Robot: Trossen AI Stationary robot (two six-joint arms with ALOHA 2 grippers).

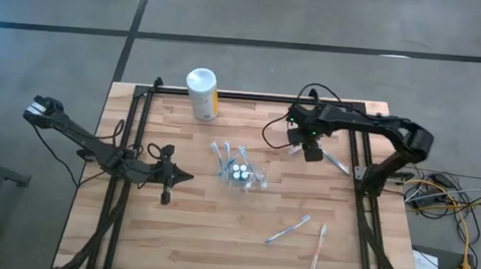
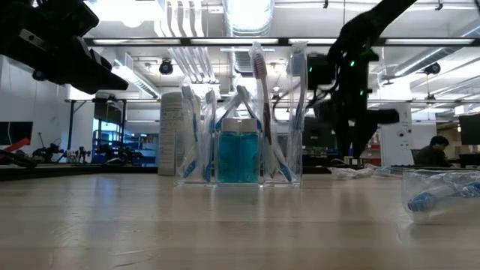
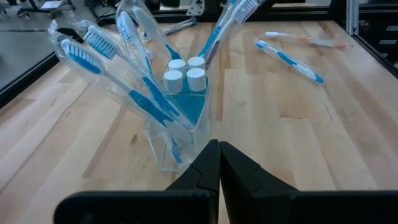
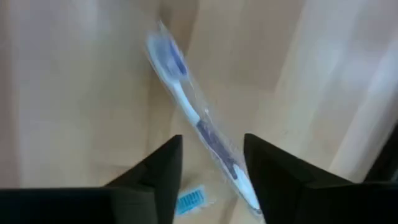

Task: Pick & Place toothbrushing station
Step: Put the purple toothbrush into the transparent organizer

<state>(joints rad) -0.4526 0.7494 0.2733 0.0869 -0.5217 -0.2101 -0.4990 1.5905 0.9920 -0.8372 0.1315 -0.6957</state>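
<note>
The clear cup (image 1: 239, 170) stands upright on the table's middle. It holds several white and blue toothbrushes (image 3: 134, 93), leaning outward, and teal tubes with white caps (image 3: 185, 73). My left gripper (image 1: 187, 178) is shut, its tips (image 3: 219, 155) just left of the cup and apart from it. My right gripper (image 1: 310, 153) hangs open, pointing down, over a wrapped toothbrush (image 4: 199, 124) that lies flat near the right rail (image 1: 334, 163). A blue brush head (image 4: 189, 200) shows by its near finger.
A white canister with a yellow label (image 1: 202, 93) stands at the far edge. Two loose toothbrushes (image 1: 288, 230) (image 1: 318, 248) lie on the near right. Black frame rails (image 1: 135, 143) run along both sides of the table. Bare wood lies at the near left.
</note>
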